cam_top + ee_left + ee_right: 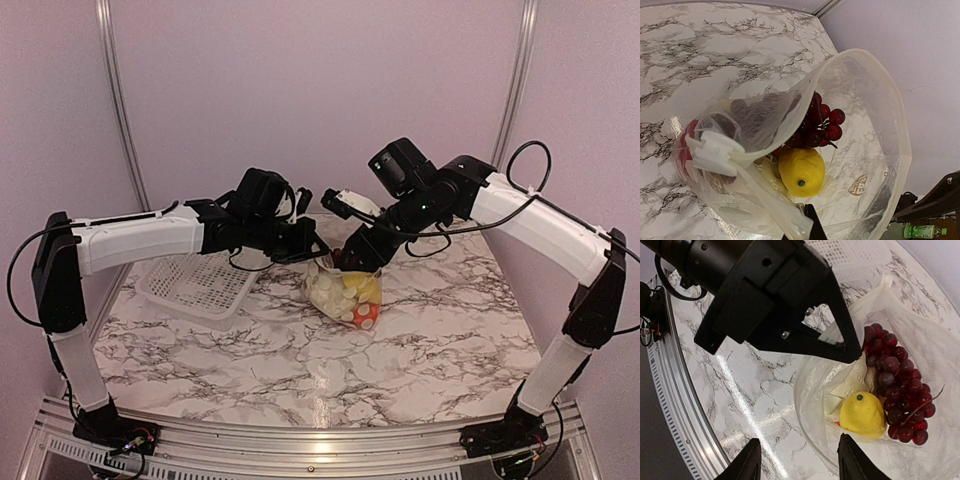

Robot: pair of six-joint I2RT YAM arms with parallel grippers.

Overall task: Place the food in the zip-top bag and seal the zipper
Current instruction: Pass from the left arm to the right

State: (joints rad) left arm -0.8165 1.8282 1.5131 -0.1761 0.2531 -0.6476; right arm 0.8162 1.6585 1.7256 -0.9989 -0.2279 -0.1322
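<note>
Top external view shows the bag (345, 295) mid-frame, long axis running roughly up and down, mouth gaping at the top, grapes (900, 390) and lemon (862, 415) inside. Left gripper (318, 250) pinches its rim; right gripper (800, 439) is about half open.

The tabletop (450, 330) is white with dark gray lines, like marble. A white basket (195, 285) full of little holes sits on its left side. Near the middle, a clear bag (322, 282) rests its bottom on the tabletop, close to the basket. The food (366, 314) is inside the bag.
</note>
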